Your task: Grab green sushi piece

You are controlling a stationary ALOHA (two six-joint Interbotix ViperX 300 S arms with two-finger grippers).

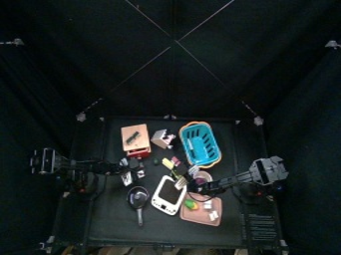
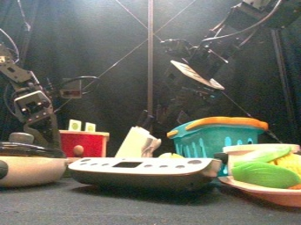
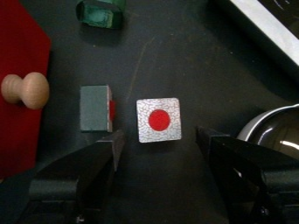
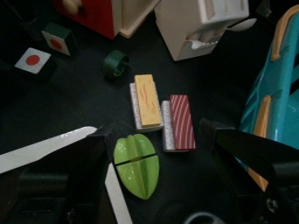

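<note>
Looking through the left wrist camera, I see the left gripper (image 3: 158, 153) with jaws spread wide, hovering above a white sushi piece (image 3: 159, 118) with a red dot; a dark green-sided block (image 3: 96, 107) lies just beside it. The small green sushi piece (image 3: 100, 13) sits farther off on the black table (image 3: 222, 79), untouched. My right gripper (image 4: 158, 157) is also wide open, holding nothing, above a green leaf-shaped piece (image 4: 138, 164). I judge the grab not yet begun: approach, closing and lift all remain.
</note>
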